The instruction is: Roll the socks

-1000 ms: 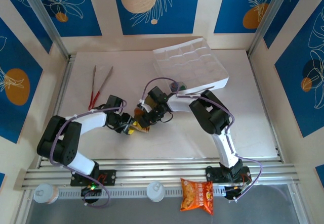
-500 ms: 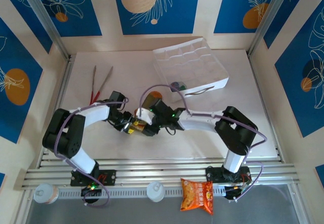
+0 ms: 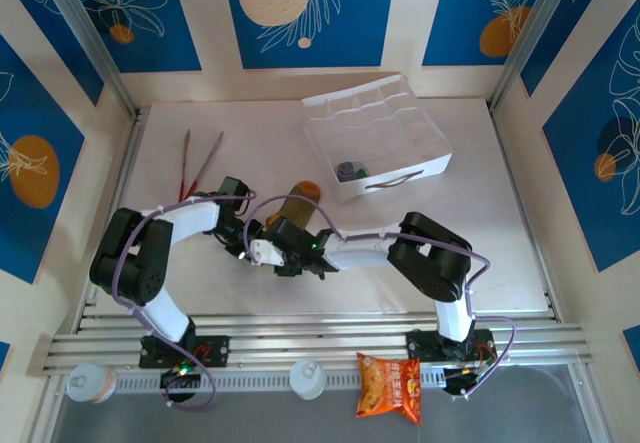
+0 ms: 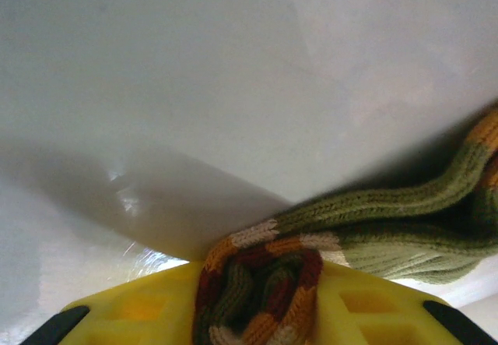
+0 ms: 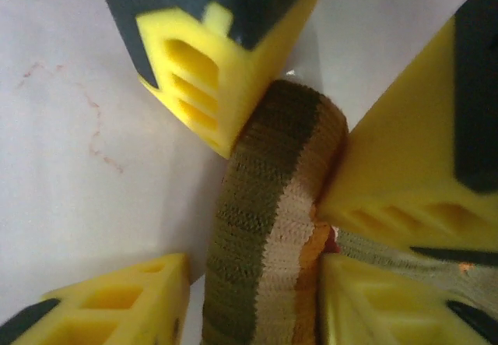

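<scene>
Left gripper (image 3: pixel 243 239) and right gripper (image 3: pixel 262 253) sit nose to nose on the white table (image 3: pixel 480 253), well to the near left of the white divided tray (image 3: pixel 420 133), as we see from overhead. Their jaws are too small there to read. An olive-green striped sock (image 3: pixel 293 203) stretches from them toward the tray's near-left corner, its orange end closest to the tray. Red tongs (image 3: pixel 195 168) lie far left of the tray. An orange snack packet (image 3: pixel 390 386) sits well nearer the arm bases than the tray, past the table's rail.

From the left wrist, we find the left gripper (image 4: pixel 255 306) clamped on the striped sock (image 4: pixel 389 220). Its yellow fingers (image 4: pixel 132 310) squeeze a rolled end of orange, cream and dark red bands, and the rest runs off right across the table.

From the right wrist, the right gripper (image 5: pixel 257 298) straddles the striped sock (image 5: pixel 272 205). One yellow finger touches the knit and the other stands a sliver off, so we cannot tell whether it grips. Farther along, the left gripper (image 5: pixel 284 146) pinches the roll between its fingers (image 5: pixel 194 72).
</scene>
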You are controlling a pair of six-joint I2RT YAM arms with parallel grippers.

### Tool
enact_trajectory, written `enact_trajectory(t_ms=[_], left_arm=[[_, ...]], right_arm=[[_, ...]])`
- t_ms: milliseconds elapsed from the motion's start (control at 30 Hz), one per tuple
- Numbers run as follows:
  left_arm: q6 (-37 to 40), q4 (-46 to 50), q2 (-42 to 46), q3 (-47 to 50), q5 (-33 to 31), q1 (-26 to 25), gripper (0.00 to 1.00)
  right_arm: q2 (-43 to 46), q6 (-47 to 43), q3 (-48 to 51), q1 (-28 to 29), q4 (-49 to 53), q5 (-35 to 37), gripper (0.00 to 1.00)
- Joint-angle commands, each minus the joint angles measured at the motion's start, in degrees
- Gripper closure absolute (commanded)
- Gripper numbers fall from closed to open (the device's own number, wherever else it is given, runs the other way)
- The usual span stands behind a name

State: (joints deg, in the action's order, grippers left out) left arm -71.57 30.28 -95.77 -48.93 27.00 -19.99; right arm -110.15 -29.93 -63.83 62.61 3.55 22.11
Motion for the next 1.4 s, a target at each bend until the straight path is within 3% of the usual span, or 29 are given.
enact_trajectory(t_ms=[0,67,133,333,433,700,867,1200,1367], left_arm=[[0.91,5.48,-3.77,3.07,-2.41,-0.72,0.65],[0.74,5.72,-2.89,2.92,-2.18,-0.35,0.65],[0.05,6.34,-1.04,2.78,-2.04,0.17,0.63],[-5.44,5.05,11.33,4.06,-4.75,1.89,0.31],[-7.21,3.55,15.66,4.89,-4.7,2.14,0.25],[-6.59,2.89,22.11,8.73,-3.3,2.23,0.31],[-8.53,-6.17,23.61,13.78,-0.59,1.85,0.4],[-8.09,-15.93,14.23,13.34,-0.2,0.22,0.42],[-6.54,-11.25,8.4,12.36,-0.83,-0.81,0.45]], right_arm=[[-2.73,0.66,-1.63,-0.41,1.57,3.02,0.71],[-3.04,2.37,-1.63,-0.77,2.57,2.21,0.89],[-3.02,4.94,-1.48,-1.42,4.53,-0.27,1.0],[-2.01,15.04,0.0,-5.17,9.11,-16.61,1.0],[-2.84,20.12,0.96,-7.41,9.33,-25.57,1.0],[-9.24,32.49,0.29,-14.99,9.75,-42.91,1.0],[-13.24,36.68,-2.25,-18.71,12.08,-49.13,1.0],[-20.38,39.34,-9.64,-21.48,19.71,-55.32,1.0],[-20.32,39.11,-11.65,-21.48,20.87,-54.54,0.96]])
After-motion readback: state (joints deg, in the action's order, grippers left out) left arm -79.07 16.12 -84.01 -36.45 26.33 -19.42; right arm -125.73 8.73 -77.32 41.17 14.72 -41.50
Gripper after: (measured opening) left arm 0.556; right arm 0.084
